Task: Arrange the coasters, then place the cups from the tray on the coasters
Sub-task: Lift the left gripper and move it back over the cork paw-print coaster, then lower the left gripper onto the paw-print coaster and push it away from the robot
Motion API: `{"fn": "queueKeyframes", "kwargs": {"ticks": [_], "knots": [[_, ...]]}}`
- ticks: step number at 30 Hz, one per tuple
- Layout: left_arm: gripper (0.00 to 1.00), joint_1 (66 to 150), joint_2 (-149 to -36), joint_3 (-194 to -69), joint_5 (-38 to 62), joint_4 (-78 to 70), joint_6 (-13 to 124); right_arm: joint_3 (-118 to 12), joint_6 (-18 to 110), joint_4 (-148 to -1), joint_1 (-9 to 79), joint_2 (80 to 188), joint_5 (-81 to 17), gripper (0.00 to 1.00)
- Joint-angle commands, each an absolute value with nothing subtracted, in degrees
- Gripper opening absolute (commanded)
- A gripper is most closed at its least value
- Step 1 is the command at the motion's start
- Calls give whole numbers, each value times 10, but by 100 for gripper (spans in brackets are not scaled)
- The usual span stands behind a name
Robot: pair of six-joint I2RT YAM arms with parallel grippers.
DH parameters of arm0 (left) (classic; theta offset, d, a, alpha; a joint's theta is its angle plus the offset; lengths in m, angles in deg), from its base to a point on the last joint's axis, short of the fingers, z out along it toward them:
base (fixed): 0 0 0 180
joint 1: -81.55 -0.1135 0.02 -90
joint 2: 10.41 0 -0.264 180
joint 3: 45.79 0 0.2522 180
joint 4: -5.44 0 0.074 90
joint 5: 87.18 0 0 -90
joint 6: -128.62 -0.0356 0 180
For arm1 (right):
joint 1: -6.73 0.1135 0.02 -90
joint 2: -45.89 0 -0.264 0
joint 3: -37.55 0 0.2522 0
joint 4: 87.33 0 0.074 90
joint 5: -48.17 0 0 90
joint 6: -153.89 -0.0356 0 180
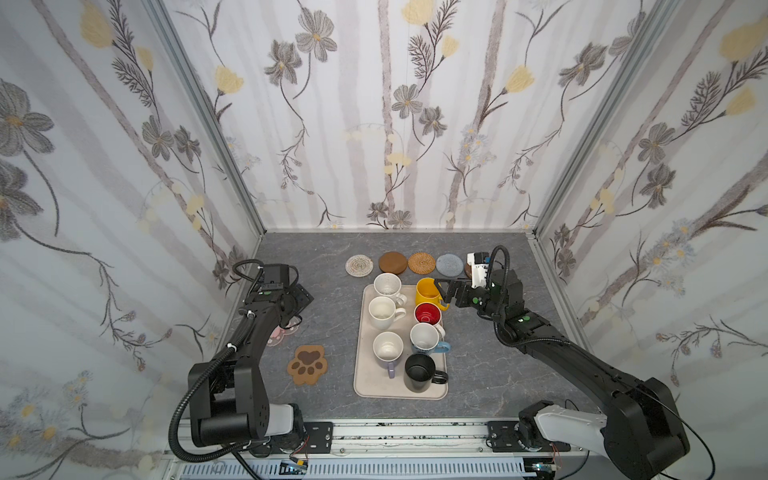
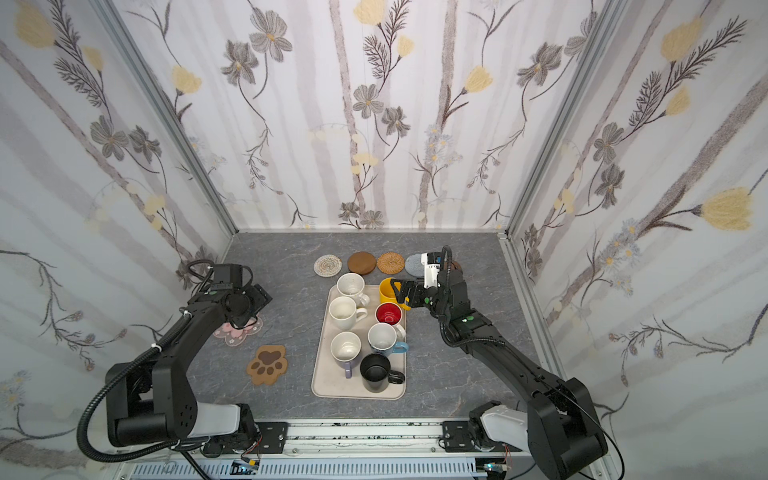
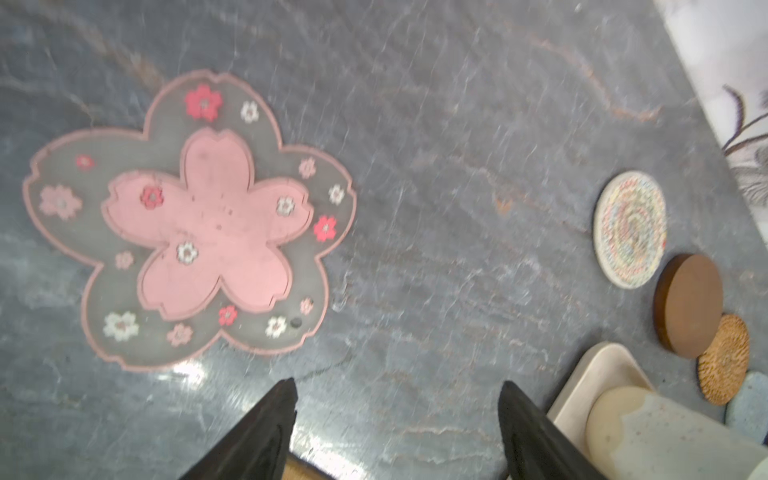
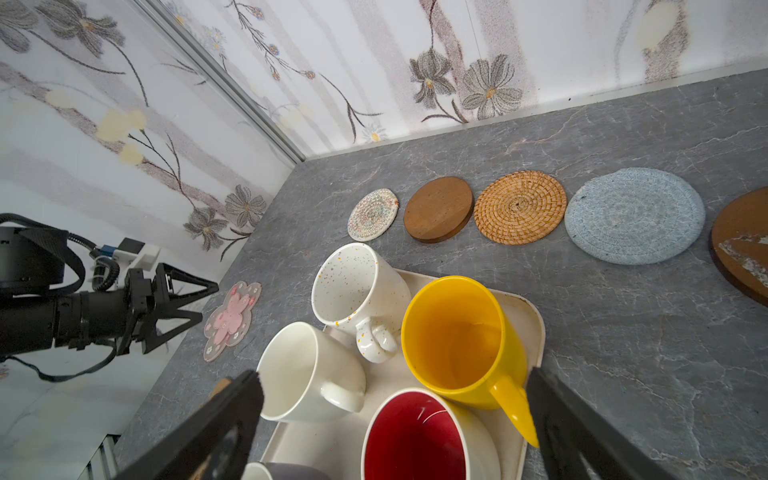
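Observation:
The beige tray (image 1: 362,376) holds several cups, among them yellow (image 1: 427,291), red-inside (image 1: 428,313) and black (image 1: 419,372). My right gripper (image 4: 395,374) hangs open over the tray's far end, with the yellow cup's handle (image 4: 513,403) just inside one finger. Behind the tray the crocheted (image 1: 359,265), wooden (image 1: 392,262), rattan (image 1: 421,263) and grey-blue (image 1: 449,264) coasters lie in a row. The amber one (image 4: 744,245) is fully visible in both top views. My left gripper (image 3: 398,382) is open above bare table beside the pink flower coaster (image 3: 199,224). The paw coaster (image 1: 307,364) lies left of the tray.
The grey marbled tabletop (image 1: 324,257) is walled by flowered panels at the back and on both sides. A metal rail (image 1: 407,432) with both arm bases runs along the front edge. My left arm (image 1: 249,332) overhangs part of the pink flower coaster in both top views.

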State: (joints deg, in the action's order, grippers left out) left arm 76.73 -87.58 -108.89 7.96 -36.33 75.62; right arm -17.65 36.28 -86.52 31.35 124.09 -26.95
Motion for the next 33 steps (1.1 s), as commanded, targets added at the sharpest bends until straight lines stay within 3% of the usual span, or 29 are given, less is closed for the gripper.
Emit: {"fn": "queueKeyframes", "kwargs": {"ticks": [1,7,20,33], "knots": [[83,774,-837,-1042,104,-382,788,-175,356,-893,315,1239,-260,100],[91,789,-718,-960,79,-409,842,-177,353,-896,315,1248,-257,100],[100,887,-624,-897,28,-494,1004,-184,352,-887,315,1264,-265,100],[100,895,-657,-892,-24,-547,1086,-187,350,-884,316,1275,-273,100]]}}
